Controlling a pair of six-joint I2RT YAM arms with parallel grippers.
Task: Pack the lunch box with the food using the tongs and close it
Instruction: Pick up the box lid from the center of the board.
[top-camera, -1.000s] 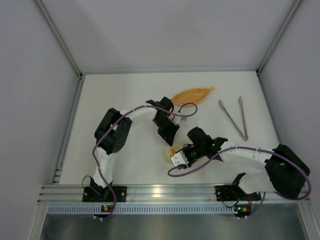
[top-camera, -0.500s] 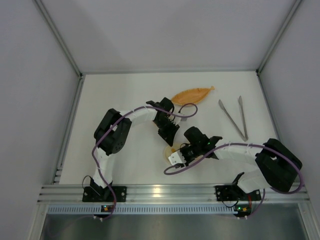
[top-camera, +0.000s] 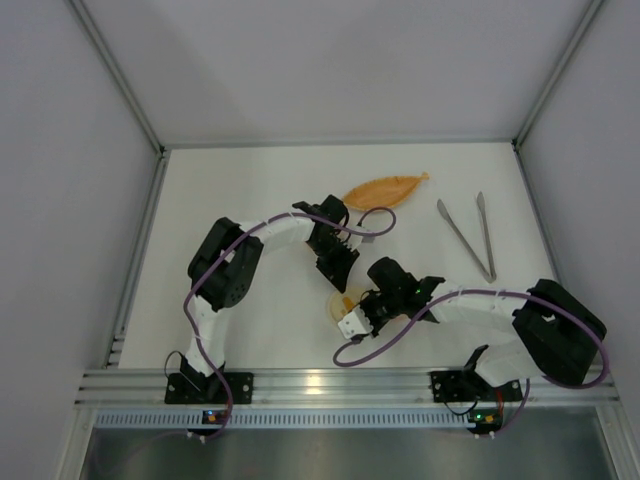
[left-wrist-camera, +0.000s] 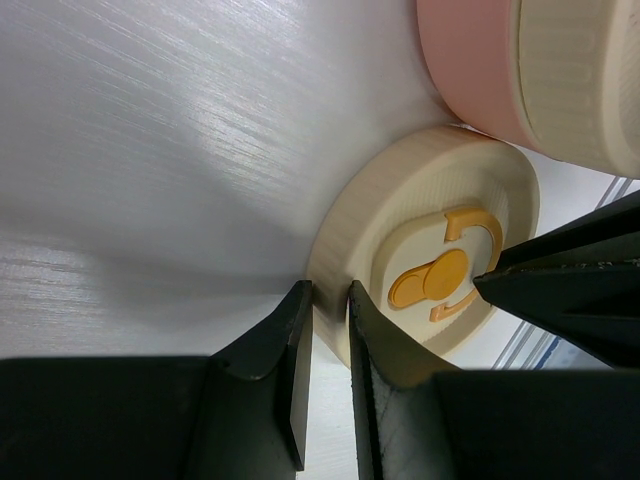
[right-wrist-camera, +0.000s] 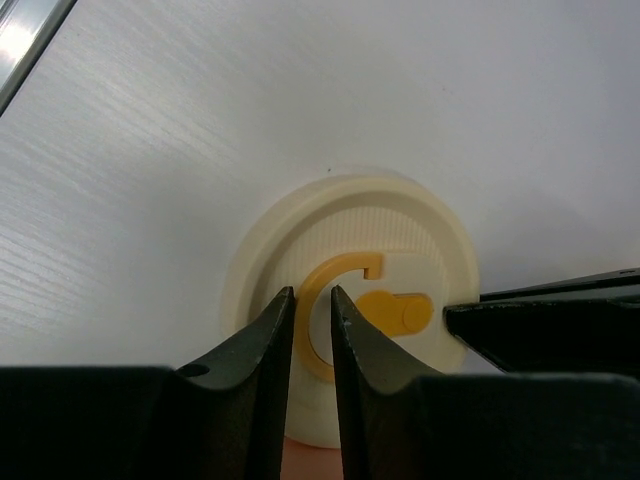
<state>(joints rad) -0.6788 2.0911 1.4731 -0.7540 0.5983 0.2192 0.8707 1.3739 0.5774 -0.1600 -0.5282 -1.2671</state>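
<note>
The lunch box's round cream lid (top-camera: 340, 304) with a yellow ring handle (right-wrist-camera: 345, 275) lies between both grippers at the table's middle front. My left gripper (left-wrist-camera: 330, 295) is shut on the lid's ribbed rim (left-wrist-camera: 345, 235). Across from it, my right gripper (right-wrist-camera: 312, 295) is shut on the yellow handle's ring, one finger inside it and one outside. The pink lunch box body (left-wrist-camera: 470, 70) stands just beyond the lid in the left wrist view, hidden under the right arm from above. The silver tongs (top-camera: 470, 235) lie apart at the right. No food shows.
A long orange leaf-shaped dish (top-camera: 385, 190) lies behind the left gripper. The metal rail (top-camera: 320, 385) runs along the near edge, and grey walls close the table's left, right and back sides.
The right gripper has slid a little left over the lid and its jaws have narrowed onto the yellow handle. The left gripper narrowed onto the rim and then held still.
</note>
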